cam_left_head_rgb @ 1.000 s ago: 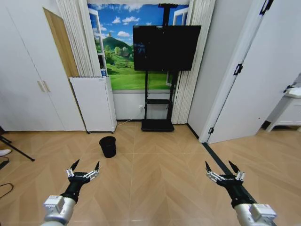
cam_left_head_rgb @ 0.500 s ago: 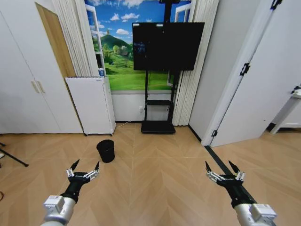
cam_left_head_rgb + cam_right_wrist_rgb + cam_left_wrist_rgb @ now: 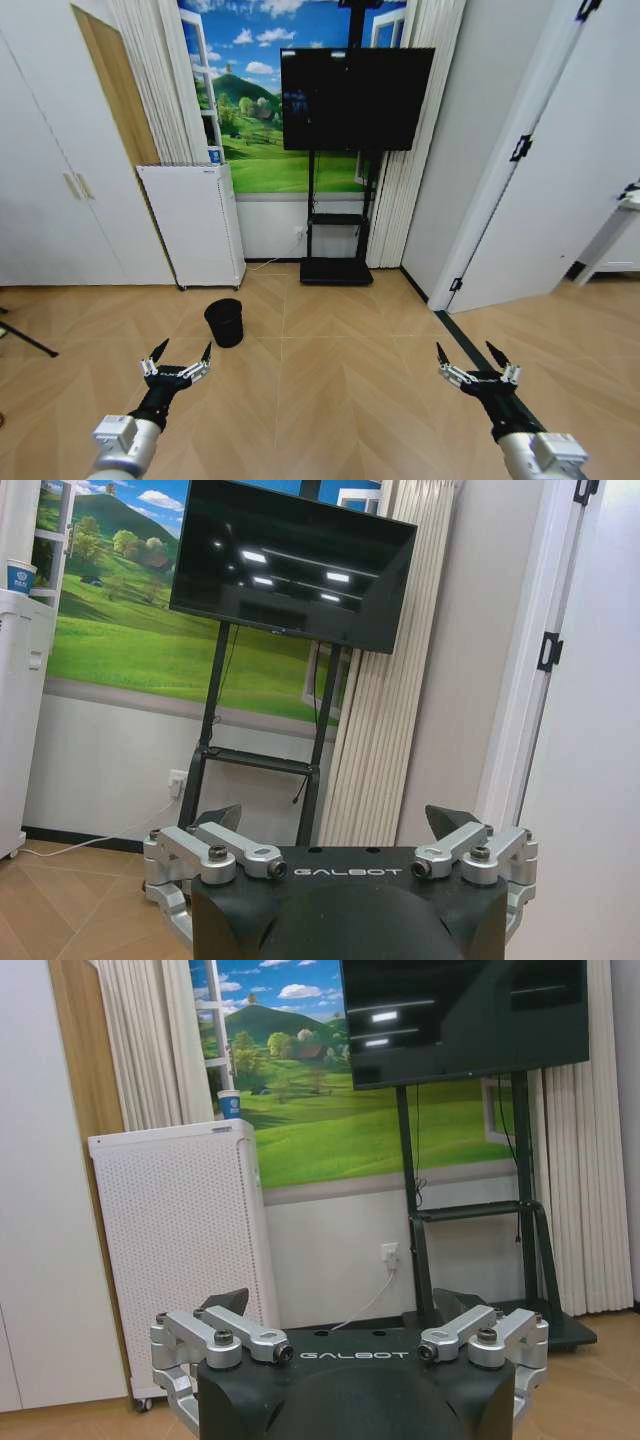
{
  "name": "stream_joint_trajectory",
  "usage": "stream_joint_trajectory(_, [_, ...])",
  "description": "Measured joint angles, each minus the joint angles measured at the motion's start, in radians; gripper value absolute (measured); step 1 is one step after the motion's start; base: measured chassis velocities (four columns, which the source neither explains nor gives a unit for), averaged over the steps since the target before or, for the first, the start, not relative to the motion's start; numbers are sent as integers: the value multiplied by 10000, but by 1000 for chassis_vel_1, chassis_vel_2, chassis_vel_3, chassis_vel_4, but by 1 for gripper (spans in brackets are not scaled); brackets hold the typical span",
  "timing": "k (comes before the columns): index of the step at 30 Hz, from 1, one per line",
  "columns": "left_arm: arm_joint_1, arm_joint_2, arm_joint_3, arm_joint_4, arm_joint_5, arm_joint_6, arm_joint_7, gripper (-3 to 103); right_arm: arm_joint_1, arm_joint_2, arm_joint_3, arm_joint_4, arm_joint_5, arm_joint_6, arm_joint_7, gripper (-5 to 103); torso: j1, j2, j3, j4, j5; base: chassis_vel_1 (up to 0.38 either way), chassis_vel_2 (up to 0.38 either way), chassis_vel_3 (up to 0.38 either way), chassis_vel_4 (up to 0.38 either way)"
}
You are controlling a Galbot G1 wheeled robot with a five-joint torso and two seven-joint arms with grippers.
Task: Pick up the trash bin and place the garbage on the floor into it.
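The trash bin (image 3: 225,322) is a small black round wastebasket standing on the wooden floor in the head view, ahead of me and a little to the left. My left gripper (image 3: 181,352) hovers open above the floor, short of the bin and slightly to its left, with nothing between its fingers. My right gripper (image 3: 474,354) is held open well off to the right, empty too. Both grippers (image 3: 340,1310) (image 3: 335,815) also show open in their wrist views. The garbage is out of view.
A tall white perforated appliance (image 3: 192,224) stands against the wall behind the bin. A black TV on a stand (image 3: 340,180) is at the back centre. White doors flank both sides, and a dark tripod leg (image 3: 25,340) lies at the far left.
The camera has moved forward and turned slightly, so the room looks closer and the bin sits a little lower left. Both grippers hold the same open pose.
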Motion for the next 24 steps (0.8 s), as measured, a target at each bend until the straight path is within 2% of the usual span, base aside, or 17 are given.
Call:
stream_joint_trajectory(18, [0, -1, 0, 0, 0, 0, 0, 100, -2, 0, 0, 0, 0, 0, 0, 100, -4, 2, -2, 0, -1, 104, -112, -106, 103])
stream_joint_trajectory(24, [0, 0, 0, 0, 0, 0, 0, 100, 1, 0, 0, 0, 0, 0, 0, 100, 3, -1, 2, 0, -1, -8, -4, 18, -7])
